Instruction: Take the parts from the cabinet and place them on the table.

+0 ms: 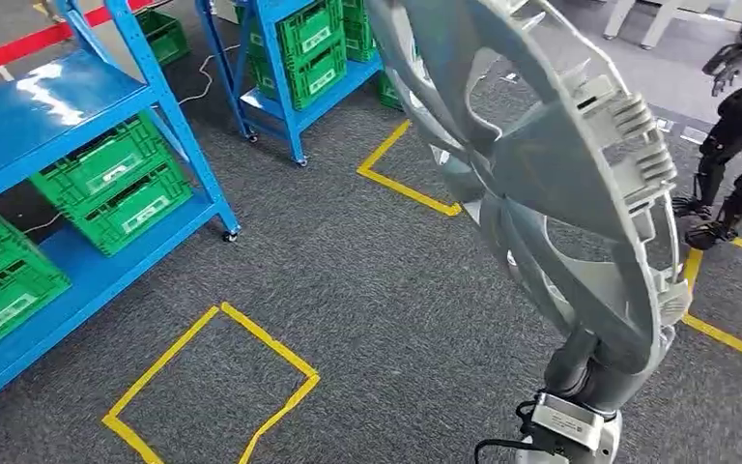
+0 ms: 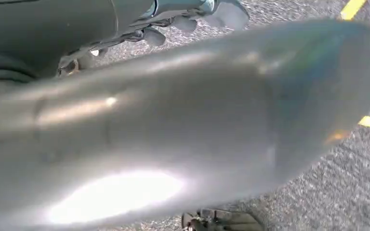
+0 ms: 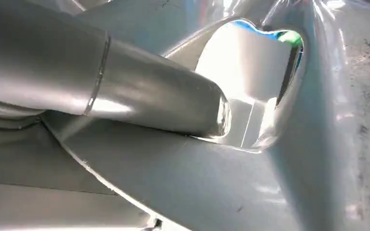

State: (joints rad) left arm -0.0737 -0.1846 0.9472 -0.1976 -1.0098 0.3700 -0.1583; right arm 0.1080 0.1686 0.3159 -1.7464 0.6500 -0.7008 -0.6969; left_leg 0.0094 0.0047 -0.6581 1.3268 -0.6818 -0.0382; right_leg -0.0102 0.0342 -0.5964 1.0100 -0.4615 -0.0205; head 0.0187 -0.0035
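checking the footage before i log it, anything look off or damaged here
Nothing looks damaged or spilled. The large grey wheel-cover part rides upright in the right hand, above the carpet. The green crates sit squarely on the blue shelving. Another dark robot stands at the far right.

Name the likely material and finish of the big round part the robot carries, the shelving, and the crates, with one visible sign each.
Round part: seemingly moulded plastic, silver-grey; thin ribs and clips on its rim.
Shelving: probably painted steel, glossy blue; light glints off the shelf.
Crates: plastic, green; moulded lattice walls.
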